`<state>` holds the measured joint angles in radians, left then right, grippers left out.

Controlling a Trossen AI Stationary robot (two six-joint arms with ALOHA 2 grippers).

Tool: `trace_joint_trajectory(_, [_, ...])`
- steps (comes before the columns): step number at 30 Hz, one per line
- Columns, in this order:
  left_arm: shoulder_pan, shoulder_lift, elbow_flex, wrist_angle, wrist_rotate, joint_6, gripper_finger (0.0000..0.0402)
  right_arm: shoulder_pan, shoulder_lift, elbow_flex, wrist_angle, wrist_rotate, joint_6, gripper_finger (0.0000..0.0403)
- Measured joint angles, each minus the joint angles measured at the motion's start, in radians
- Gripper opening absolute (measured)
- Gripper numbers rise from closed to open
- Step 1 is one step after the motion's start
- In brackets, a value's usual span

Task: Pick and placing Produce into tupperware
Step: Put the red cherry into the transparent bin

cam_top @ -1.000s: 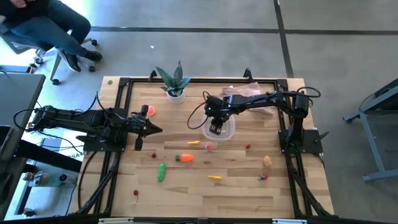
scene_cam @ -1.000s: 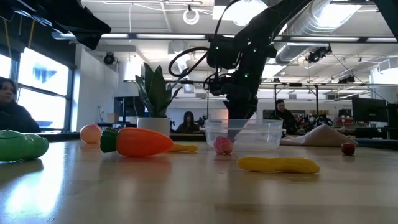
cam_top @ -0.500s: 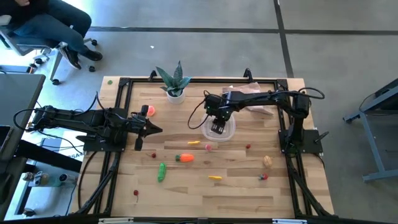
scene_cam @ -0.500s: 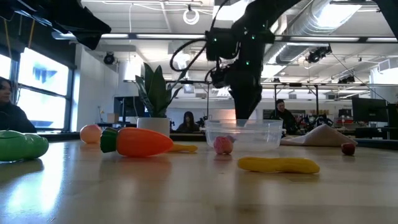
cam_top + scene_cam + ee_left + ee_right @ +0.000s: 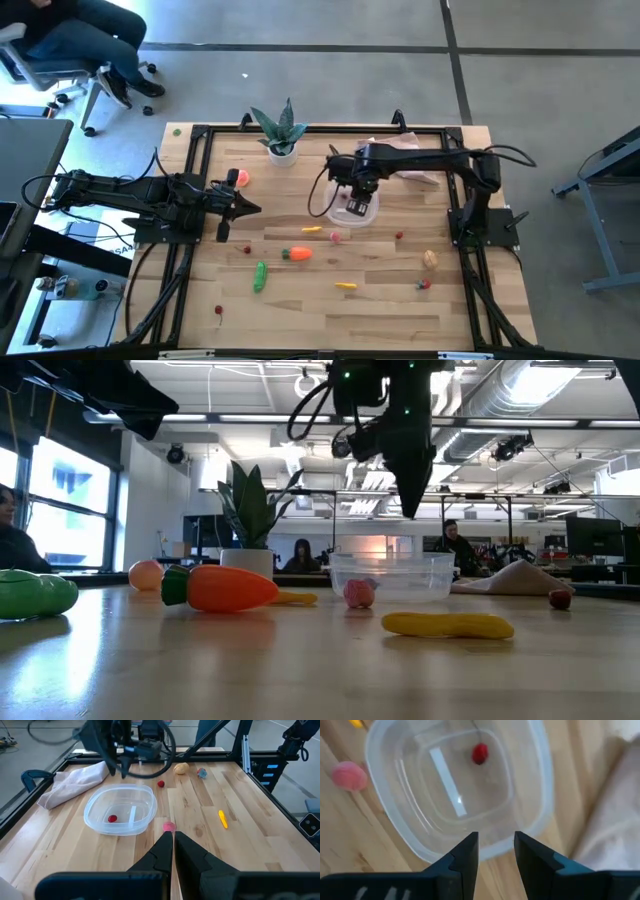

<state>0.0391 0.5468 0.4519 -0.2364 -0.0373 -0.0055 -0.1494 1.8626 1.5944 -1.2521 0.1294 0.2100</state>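
Berry (image 5: pixel 480 754) inside tupperware (image 5: pixel 390 815), seemingly hidden low

Right hand (image 5: pixel 413 500) above tupperware (image 5: pixel 391 575)

On the table (image 5: pixel 400 300) are one tupperware (image 5: pixel 358 207) holding one red berry (image 5: pixel 112 818), one carrot (image 5: pixel 297 254), one cucumber (image 5: pixel 260 277), one peach (image 5: pixel 242 178), one potato (image 5: pixel 430 259), one plant (image 5: pixel 280 128) and one cloth (image 5: pixel 400 152).
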Motion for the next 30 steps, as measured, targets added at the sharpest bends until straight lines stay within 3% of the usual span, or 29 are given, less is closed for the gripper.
trace_joint_trajectory(8, [0.0,0.0,0.0,0.0,0.0,0.0,0.0007,0.038,-0.18,-0.113,-0.018,0.077,0.135,0.0119])
trace_joint_trajectory(16, [0.0,0.0,0.0,0.0,0.0,0.0,0.0007,0.087,-0.459,-0.357,0.0,0.075,0.387,0.0119])
trace_joint_trajectory(22, [0.0,0.0,0.0,0.0,0.0,0.0,0.0007,0.159,-0.666,-0.599,0.109,-0.064,0.516,0.0119])
trace_joint_trajectory(26, [0.0,0.0,0.0,0.0,0.0,0.0,0.0007,0.221,-0.77,-0.749,0.281,-0.187,0.485,0.0119])
trace_joint_trajectory(30, [0.0,0.0,0.0,0.0,0.0,0.0,0.0007,0.262,-0.819,-0.86,0.418,-0.214,0.412,0.0119])
